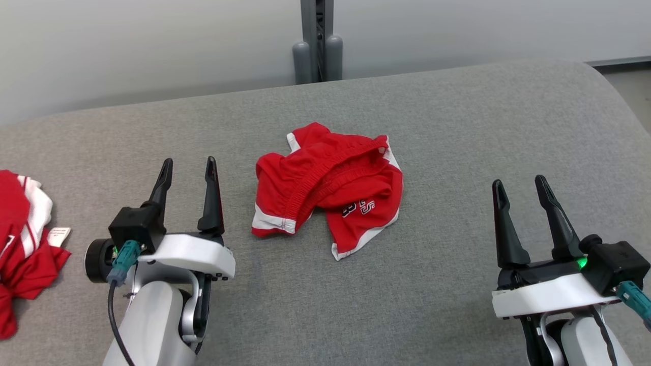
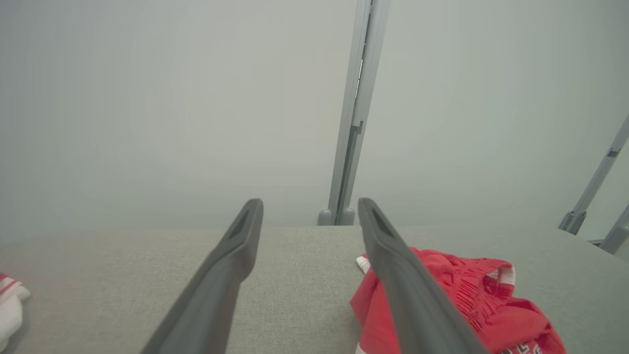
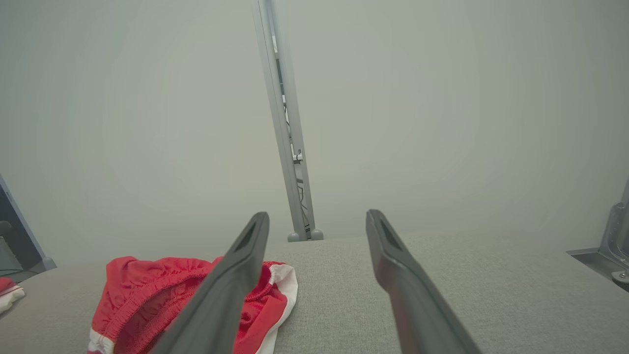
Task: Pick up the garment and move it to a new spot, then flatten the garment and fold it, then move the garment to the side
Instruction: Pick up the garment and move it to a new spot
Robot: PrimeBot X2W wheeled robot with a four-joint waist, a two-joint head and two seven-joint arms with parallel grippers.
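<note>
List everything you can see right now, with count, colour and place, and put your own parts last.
shorts: one, red with white trim, crumpled at the middle of the padded surface
second garment: one, red and white, bunched at the surface's left edge
label: one, white, beside the second garment
padded surface: one, grey fabric, under everything
post: one, grey, upright behind the surface's far edge
wall: one, pale, behind the surface
left gripper: one, dark fingers, open, left of the shorts, apart from them
right gripper: one, dark fingers, open, right of the shorts, apart from them
</note>
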